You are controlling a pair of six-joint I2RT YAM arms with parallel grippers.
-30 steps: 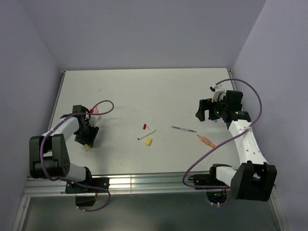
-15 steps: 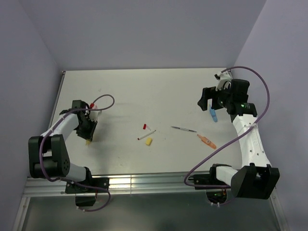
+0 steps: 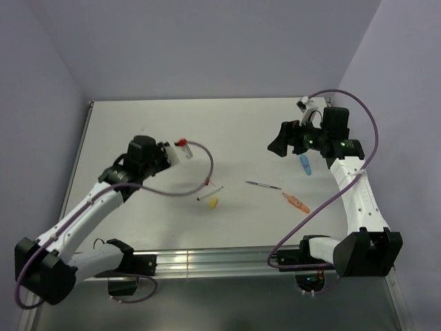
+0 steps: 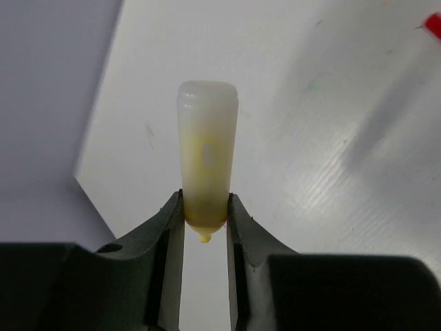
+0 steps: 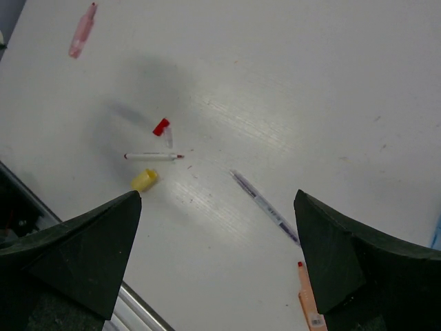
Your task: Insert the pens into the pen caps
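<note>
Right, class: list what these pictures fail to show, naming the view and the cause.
Left wrist: a red item is cut by the corner.
Right wrist: the orange pen runs off the bottom edge; a blue sliver is cut by the right edge.
Top: the yellow cap's opening is too small to see.

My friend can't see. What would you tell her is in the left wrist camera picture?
The left gripper pinches a stubby pale yellow pen by its narrow end, blunt end pointing away. Behind it lies the white table, with something red at the top right corner.
</note>
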